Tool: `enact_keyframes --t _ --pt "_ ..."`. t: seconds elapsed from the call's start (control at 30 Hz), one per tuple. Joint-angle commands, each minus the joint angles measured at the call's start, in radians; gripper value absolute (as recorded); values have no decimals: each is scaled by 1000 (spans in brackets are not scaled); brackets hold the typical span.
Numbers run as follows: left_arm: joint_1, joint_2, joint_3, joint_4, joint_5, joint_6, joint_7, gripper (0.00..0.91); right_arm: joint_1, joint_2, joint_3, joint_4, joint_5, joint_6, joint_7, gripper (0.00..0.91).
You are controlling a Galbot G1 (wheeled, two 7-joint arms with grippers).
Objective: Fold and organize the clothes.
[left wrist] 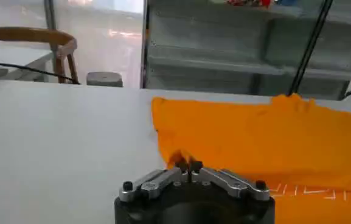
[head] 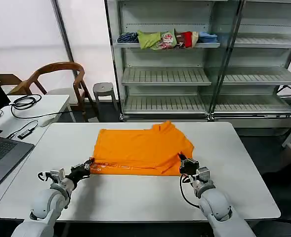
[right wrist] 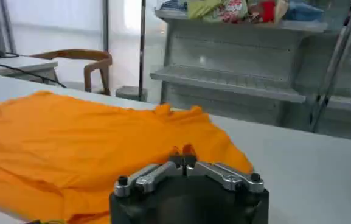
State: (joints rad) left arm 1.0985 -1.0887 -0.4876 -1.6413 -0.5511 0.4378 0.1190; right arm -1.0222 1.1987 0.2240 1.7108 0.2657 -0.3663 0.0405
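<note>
The clothes, one bright orange T-shirt (head: 141, 147), lie partly folded in the middle of the white table (head: 135, 197), with white lettering along the near edge (left wrist: 303, 192). My left gripper (head: 90, 163) is shut on the shirt's near left corner (left wrist: 184, 159). My right gripper (head: 183, 161) is shut on the near right corner (right wrist: 184, 152). In both wrist views the jaws are pressed together with orange cloth pinched between the tips. The shirt (right wrist: 72, 146) spreads away from the right gripper (right wrist: 185, 159), its collar bunched at the far edge.
A metal shelf unit (head: 204, 74) stands behind the table, with small folded garments (head: 167, 39) on its top shelf. A side desk with a laptop (head: 2, 155) and cables is at the left, and a wooden chair (head: 59, 79) and a stool (head: 103, 90) stand beyond it.
</note>
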Motion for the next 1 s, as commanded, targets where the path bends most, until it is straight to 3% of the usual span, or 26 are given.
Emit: enact_keyframes --t 0.03,0.1,0.13,0.17,0.63,1.0 --pt "-10 3 9 13 37 0 -10 907 32 2 -7 -43 -8 -2 8 0" --pt "-11 2 11 11 44 3 -12 826 37 5 -6 -54 -8 -3 16 0" --pt "-11 0 13 11 59 2 -14 907 39 7 -7 -56 -11 -19 25 101" --pt "-12 -1 17 10 91 2 -19 907 41 8 -5 -57 -9 -27 28 907" --pt "-2 40 -24 -31 79 -13 -18 907 48 -2 37 -46 -4 -24 49 907" --pt "142 61 -38 -206 82 -15 -27 907 -134 -50 97 158 55 -65 96 907"
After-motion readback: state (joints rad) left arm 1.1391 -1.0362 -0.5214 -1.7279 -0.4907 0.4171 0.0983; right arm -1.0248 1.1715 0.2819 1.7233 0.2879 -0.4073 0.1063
